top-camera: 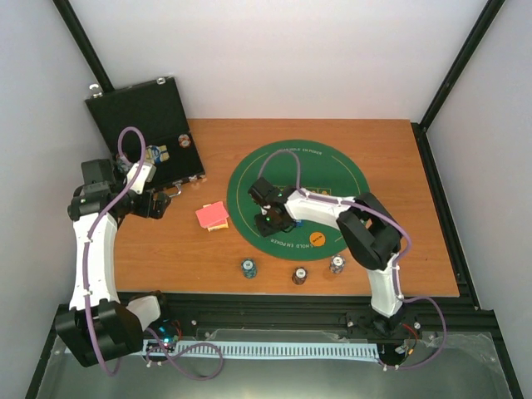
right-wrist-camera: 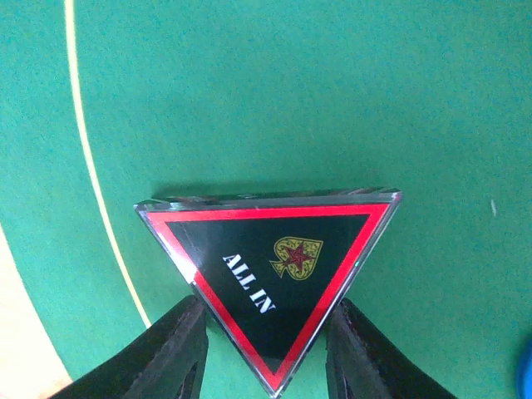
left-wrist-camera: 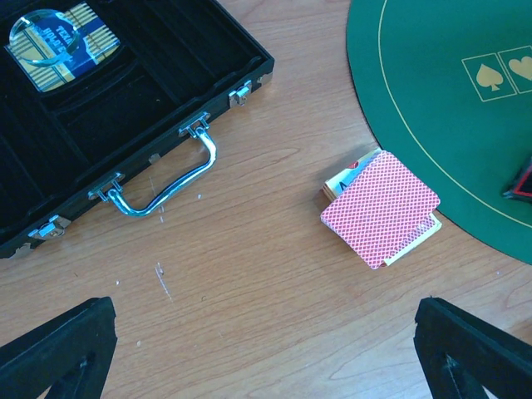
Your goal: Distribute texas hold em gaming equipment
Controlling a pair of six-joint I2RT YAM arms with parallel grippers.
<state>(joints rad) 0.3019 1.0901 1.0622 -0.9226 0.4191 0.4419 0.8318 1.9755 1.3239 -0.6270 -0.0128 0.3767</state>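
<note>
The black red-edged triangle marker (right-wrist-camera: 274, 266), lettered ALL IN, lies on the green felt mat (right-wrist-camera: 332, 100). My right gripper (right-wrist-camera: 266, 357) has a finger against each slanted side of it near its lower tip, shut on it. From above this gripper (top-camera: 274, 221) is over the mat's left part. A stack of red-backed playing cards (left-wrist-camera: 382, 208) rests on the wood by the mat's edge (left-wrist-camera: 449, 100). My left gripper (left-wrist-camera: 266, 366) hangs open above bare wood, near the case and apart from the cards. An orange button (top-camera: 317, 239) lies on the mat. Three chip stacks (top-camera: 248, 268) (top-camera: 299, 275) (top-camera: 336, 264) stand along the front.
The black hinged case (top-camera: 141, 116) lies open at the back left, with its chrome handle (left-wrist-camera: 166, 187) facing the cards. A clear round disc over a gold-striped box (left-wrist-camera: 50, 41) sits inside it. A blue edge (right-wrist-camera: 525, 374) shows at the right wrist view's corner.
</note>
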